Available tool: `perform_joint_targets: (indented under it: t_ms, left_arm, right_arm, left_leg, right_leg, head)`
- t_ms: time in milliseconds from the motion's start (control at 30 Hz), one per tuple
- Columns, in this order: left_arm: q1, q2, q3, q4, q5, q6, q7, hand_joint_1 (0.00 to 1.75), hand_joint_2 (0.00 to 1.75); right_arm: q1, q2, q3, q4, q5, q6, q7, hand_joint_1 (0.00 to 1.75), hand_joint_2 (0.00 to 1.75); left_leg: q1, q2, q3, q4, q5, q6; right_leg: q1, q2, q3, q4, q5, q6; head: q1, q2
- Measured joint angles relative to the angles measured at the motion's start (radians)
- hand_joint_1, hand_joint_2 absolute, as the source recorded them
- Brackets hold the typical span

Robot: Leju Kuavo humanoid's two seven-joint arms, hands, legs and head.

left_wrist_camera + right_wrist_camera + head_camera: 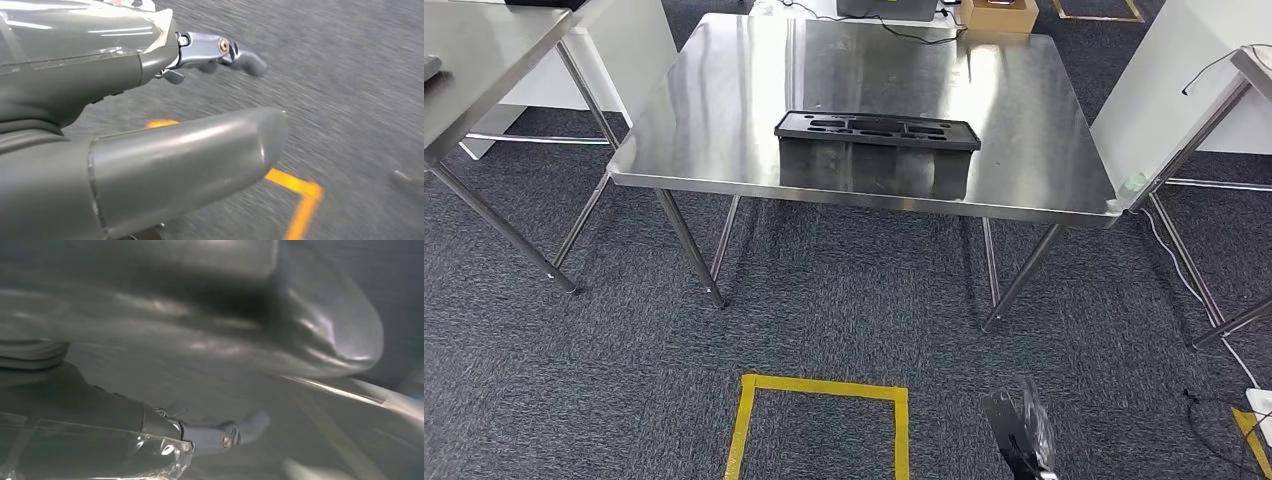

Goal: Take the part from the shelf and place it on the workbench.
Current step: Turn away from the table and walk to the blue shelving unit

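My right hand, partly wrapped in clear plastic, shows low at the right of the head view, above the carpet and short of the table. In the blurred right wrist view, shiny plastic film (165, 360) lies across the thumb and fingers. The workbench (724, 120), a steel table, stands ahead with a black moulded tray (876, 128) near its front edge. My left hand (220, 75) hangs over the carpet with thumb and fingers apart and nothing in it.
A yellow tape square (819, 390) marks the carpet in front of the workbench. A second steel table (474, 70) stands at the left and a white one (1164, 80) at the right. A cardboard box (999, 14) and cables lie on the workbench's far edge.
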Motion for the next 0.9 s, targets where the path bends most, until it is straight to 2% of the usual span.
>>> perform_joint_targets:
  t_ms: [33,100,133,167,200,233,267,300,333,367,433,467,500,533,567,600,633,667,700,733,767,800,833,867,900]
  left_arm:
    - [0.001,0.005,0.009,0.011,0.0,0.015,0.014,0.0,0.0]
    - [0.001,0.012,0.023,0.029,-0.001,0.035,0.037,0.0,0.0]
    - [0.001,0.015,0.028,0.035,-0.001,0.041,0.046,0.0,0.0]
    - [0.0,0.016,0.033,0.042,-0.002,0.051,0.061,0.0,0.0]
    - [0.0,0.016,0.038,0.047,-0.002,0.062,0.08,0.0,0.0]
    - [-0.002,0.016,0.043,0.051,-0.002,0.077,0.104,0.0,0.0]
    - [-0.003,0.015,0.049,0.055,0.0,0.094,0.131,0.0,0.0]
    - [-0.005,0.013,0.056,0.06,0.002,0.108,0.153,0.0,0.0]
    - [-0.007,0.012,0.062,0.064,0.004,0.12,0.172,0.0,0.0]
    - [-0.008,0.01,0.068,0.068,0.004,0.131,0.188,0.0,0.0]
    - [-0.008,0.008,0.078,0.076,0.003,0.152,0.221,0.0,0.0]
    - [-0.009,0.004,0.083,0.081,0.002,0.162,0.24,0.0,0.0]
    - [-0.009,0.001,0.088,0.085,0.003,0.17,0.258,0.0,0.0]
    - [-0.009,-0.003,0.094,0.088,0.005,0.177,0.273,0.0,0.0]
    - [-0.009,-0.006,0.1,0.091,0.008,0.182,0.284,0.0,0.0]
    - [-0.009,-0.008,0.105,0.092,0.009,0.187,0.292,0.0,0.0]
    - [-0.009,-0.009,0.109,0.094,0.009,0.192,0.298,0.0,0.0]
    - [-0.009,-0.011,0.112,0.096,0.01,0.195,0.301,0.0,0.0]
    - [-0.009,-0.012,0.115,0.098,0.01,0.197,0.304,0.0,0.0]
    - [-0.009,-0.014,0.118,0.099,0.01,0.197,0.306,0.0,0.0]
    - [-0.01,-0.016,0.121,0.1,0.009,0.199,0.307,0.0,0.0]
    - [-0.01,-0.017,0.123,0.1,0.009,0.201,0.308,0.0,0.0]
    - [-0.01,-0.019,0.125,0.101,0.008,0.205,0.307,0.0,0.0]
    - [-0.011,-0.02,0.127,0.101,0.006,0.209,0.305,0.0,0.0]
    - [-0.012,-0.021,0.129,0.101,0.005,0.213,0.303,0.0,0.0]
  right_arm:
    - [-0.008,0.0,-0.016,0.072,-0.001,0.014,0.021,0.0,0.0]
    - [-0.018,0.0,-0.04,0.186,-0.001,0.032,0.049,0.0,0.0]
    - [-0.023,0.0,-0.048,0.229,0.001,0.036,0.061,0.0,0.0]
    - [-0.029,0.0,-0.055,0.268,0.006,0.04,0.08,0.0,0.0]
    - [-0.035,0.0,-0.059,0.301,0.013,0.046,0.104,0.0,0.0]
    - [-0.041,0.0,-0.062,0.328,0.022,0.053,0.129,0.0,0.0]
    - [-0.044,0.0,-0.063,0.352,0.03,0.06,0.153,0.0,0.0]
    - [-0.047,0.0,-0.065,0.372,0.036,0.067,0.17,0.0,0.0]
    - [-0.049,0.0,-0.066,0.389,0.043,0.071,0.182,0.0,0.0]
    - [-0.05,0.0,-0.066,0.404,0.05,0.073,0.191,0.0,0.0]
    - [-0.049,0.002,-0.066,0.429,0.074,0.073,0.212,0.0,0.0]
    - [-0.049,0.002,-0.064,0.441,0.091,0.07,0.229,0.0,0.0]
    - [-0.047,0.003,-0.06,0.453,0.112,0.066,0.249,0.0,0.0]
    - [-0.045,0.004,-0.053,0.463,0.134,0.06,0.267,0.0,0.0]
    - [-0.044,0.005,-0.044,0.472,0.154,0.053,0.282,0.0,0.0]
    - [-0.043,0.006,-0.035,0.478,0.169,0.047,0.292,0.0,0.0]
    - [-0.043,0.006,-0.028,0.483,0.177,0.042,0.298,0.0,0.0]
    - [-0.043,0.006,-0.022,0.487,0.181,0.039,0.301,0.0,0.0]
    - [-0.043,0.006,-0.019,0.49,0.181,0.036,0.303,0.0,0.0]
    - [-0.043,0.006,-0.017,0.492,0.181,0.034,0.304,0.0,0.0]
    - [-0.044,0.006,-0.015,0.494,0.179,0.032,0.304,0.0,0.0]
    - [-0.046,0.006,-0.014,0.495,0.172,0.029,0.3,0.0,0.0]
    - [-0.048,0.006,-0.015,0.495,0.163,0.028,0.293,0.0,0.0]
    - [-0.05,0.006,-0.016,0.496,0.15,0.028,0.283,0.0,0.0]
    - [-0.052,0.006,-0.019,0.496,0.138,0.027,0.272,0.0,0.0]
  left_leg:
    - [0.002,-0.002,-0.016,0.043,-0.046,-0.005]
    - [0.006,-0.004,-0.054,0.18,-0.149,-0.015]
    - [0.008,-0.004,-0.067,0.242,-0.176,-0.021]
    - [0.012,-0.004,-0.065,0.277,-0.179,-0.027]
    - [0.017,-0.003,-0.046,0.276,-0.163,-0.032]
    - [0.022,-0.003,-0.007,0.236,-0.138,-0.036]
    - [0.028,-0.003,0.042,0.17,-0.12,-0.042]
    - [0.029,-0.005,0.088,0.103,-0.114,-0.045]
    - [0.028,-0.006,0.12,0.05,-0.116,-0.047]
    - [0.026,-0.008,0.135,0.02,-0.124,-0.046]
    - [0.018,-0.009,0.128,0.009,-0.122,-0.031]
    - [0.015,-0.007,0.121,0.006,-0.115,-0.018]
    - [0.013,-0.005,0.111,0.003,-0.104,-0.001]
    - [0.013,-0.002,0.098,-0.001,-0.093,0.014]
    - [0.012,0.0,0.086,-0.001,-0.081,0.024]
    - [0.011,0.001,0.069,-0.001,-0.068,0.03]
    - [0.01,0.002,0.054,-0.001,-0.055,0.031]
    - [0.009,0.004,0.038,0.0,-0.041,0.031]
    - [0.008,0.005,0.021,0.0,-0.027,0.029]
    - [0.008,0.005,0.005,0.001,-0.012,0.026]
    - [0.009,0.006,-0.01,0.001,0.002,0.022]
    - [0.008,0.005,-0.024,0.002,0.016,0.016]
    - [0.008,0.006,-0.032,0.002,0.029,0.01]
    - [0.007,0.007,-0.035,-0.001,0.042,0.004]
    - [0.007,0.008,-0.036,-0.006,0.055,-0.002]
  right_leg:
    - [-0.007,-0.004,-0.009,0.0,0.01,-0.01]
    - [-0.007,-0.009,-0.033,0.008,0.026,-0.021]
    - [-0.006,-0.01,-0.045,0.014,0.033,-0.02]
    - [-0.007,-0.011,-0.06,0.021,0.04,-0.017]
    - [-0.009,-0.011,-0.076,0.03,0.045,-0.013]
    - [-0.012,-0.011,-0.092,0.041,0.05,-0.009]
    - [-0.014,-0.011,-0.106,0.052,0.053,-0.004]
    - [-0.015,-0.01,-0.12,0.063,0.056,0.0]
    - [-0.014,-0.01,-0.132,0.072,0.06,0.007]
    - [-0.012,-0.01,-0.14,0.078,0.065,0.014]
    - [-0.006,-0.009,-0.149,0.079,0.079,0.035]
    - [-0.007,-0.008,-0.154,0.082,0.077,0.042]
    - [-0.007,-0.006,-0.163,0.097,0.06,0.043]
    - [-0.007,-0.004,-0.177,0.129,0.027,0.04]
    - [-0.01,-0.002,-0.195,0.183,-0.021,0.034]
    - [-0.009,0.0,-0.213,0.248,-0.068,0.029]
    - [-0.009,0.002,-0.224,0.31,-0.099,0.031]
    - [-0.009,0.003,-0.225,0.355,-0.111,0.038]
    - [-0.008,0.004,-0.208,0.367,-0.098,0.049]
    - [-0.008,0.004,-0.174,0.344,-0.073,0.061]
    - [-0.008,0.005,-0.124,0.288,-0.05,0.069]
    - [-0.007,0.006,-0.06,0.204,-0.043,0.069]
    - [-0.003,0.008,-0.006,0.119,-0.051,0.06]
    - [0.002,0.01,0.031,0.055,-0.063,0.049]
    - [0.008,0.011,0.049,0.018,-0.075,0.036]
  head:
    - [0.0,0.0]
    - [-0.001,0.0]
    - [-0.001,0.0]
    - [-0.002,0.0]
    - [-0.002,0.0]
    - [-0.003,0.0]
    - [-0.003,0.0]
    - [-0.004,0.0]
    - [-0.003,0.0]
    - [-0.002,0.0]
    - [0.0,0.0]
    - [0.0,0.0]
    - [0.002,0.0]
    - [0.004,0.0]
    - [0.006,0.0]
    - [0.009,0.0]
    - [0.01,0.0]
    - [0.01,0.0]
    - [0.011,0.0]
    - [0.011,0.0]
    - [0.01,0.0]
    - [0.01,0.0]
    - [0.009,0.0]
    - [0.009,0.0]
    - [0.008,0.0]
